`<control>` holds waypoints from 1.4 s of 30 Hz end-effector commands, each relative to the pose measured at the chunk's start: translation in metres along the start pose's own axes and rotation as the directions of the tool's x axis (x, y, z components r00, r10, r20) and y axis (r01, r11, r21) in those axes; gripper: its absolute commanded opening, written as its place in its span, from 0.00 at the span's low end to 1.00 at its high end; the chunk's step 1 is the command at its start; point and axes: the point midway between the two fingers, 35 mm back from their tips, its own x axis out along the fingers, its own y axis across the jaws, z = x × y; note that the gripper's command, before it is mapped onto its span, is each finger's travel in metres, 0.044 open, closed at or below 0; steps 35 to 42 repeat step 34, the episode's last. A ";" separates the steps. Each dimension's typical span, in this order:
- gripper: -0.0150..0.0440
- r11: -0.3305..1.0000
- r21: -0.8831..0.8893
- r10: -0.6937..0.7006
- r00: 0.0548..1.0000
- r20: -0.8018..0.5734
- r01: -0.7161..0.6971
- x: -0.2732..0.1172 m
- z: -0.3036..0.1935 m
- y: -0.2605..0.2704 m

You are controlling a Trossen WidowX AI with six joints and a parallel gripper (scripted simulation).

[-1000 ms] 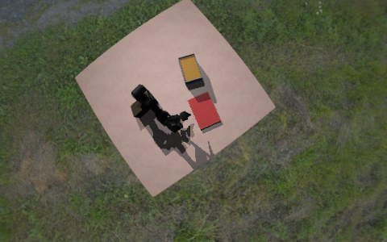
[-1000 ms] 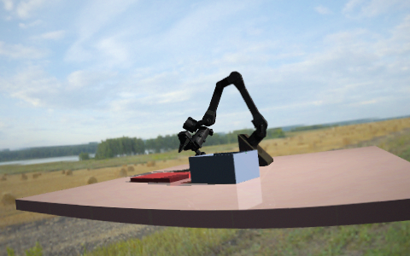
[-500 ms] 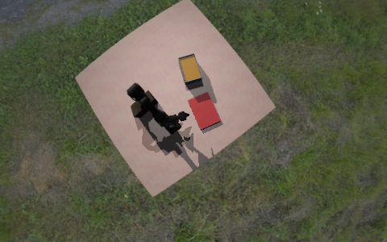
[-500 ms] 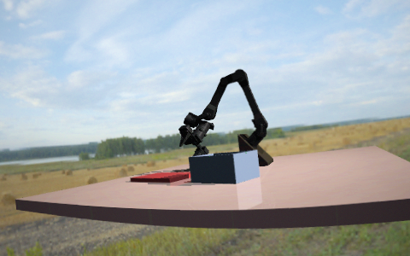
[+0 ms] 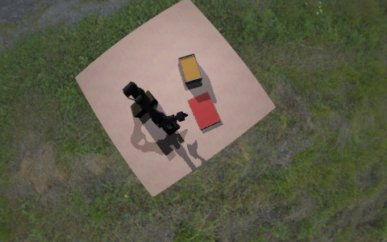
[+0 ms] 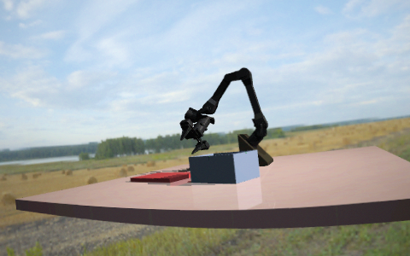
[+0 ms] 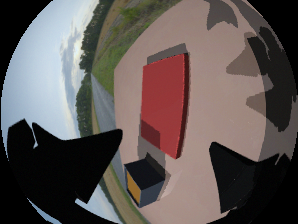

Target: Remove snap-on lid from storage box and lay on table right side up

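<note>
The red lid (image 5: 205,111) (image 6: 160,177) (image 7: 164,100) lies flat on the pink table (image 5: 121,60) (image 6: 320,183) with its smooth face up, beside and apart from the box. The storage box (image 5: 193,83) (image 6: 212,170) (image 7: 152,191) has dark blue-grey walls and stands upright and uncovered. Its orange inside shows in the top view. My gripper (image 5: 184,122) (image 6: 189,146) (image 7: 169,141) is open and empty. It hangs above the table, near the long side of the lid that faces the arm's base, and touches neither lid nor box.
The arm's base (image 5: 143,106) (image 6: 255,151) stands on the table on the opposite side of the gripper from the lid. The table's edge (image 5: 242,129) runs beyond the lid's far end. Shadows of the arm fall on the table.
</note>
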 end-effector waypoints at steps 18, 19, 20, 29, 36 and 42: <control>1.00 1.000 -0.010 0.004 1.000 0.009 -0.004 -0.008 0.000 0.005; 1.00 1.000 -0.010 0.004 1.000 0.009 -0.004 -0.008 0.000 0.005; 1.00 1.000 -0.010 0.004 1.000 0.009 -0.004 -0.008 0.000 0.005; 1.00 1.000 -0.010 0.004 1.000 0.009 -0.004 -0.008 0.000 0.005; 1.00 1.000 -0.010 0.004 1.000 0.009 -0.004 -0.008 0.000 0.005; 1.00 1.000 -0.010 0.004 1.000 0.009 -0.004 -0.008 0.000 0.005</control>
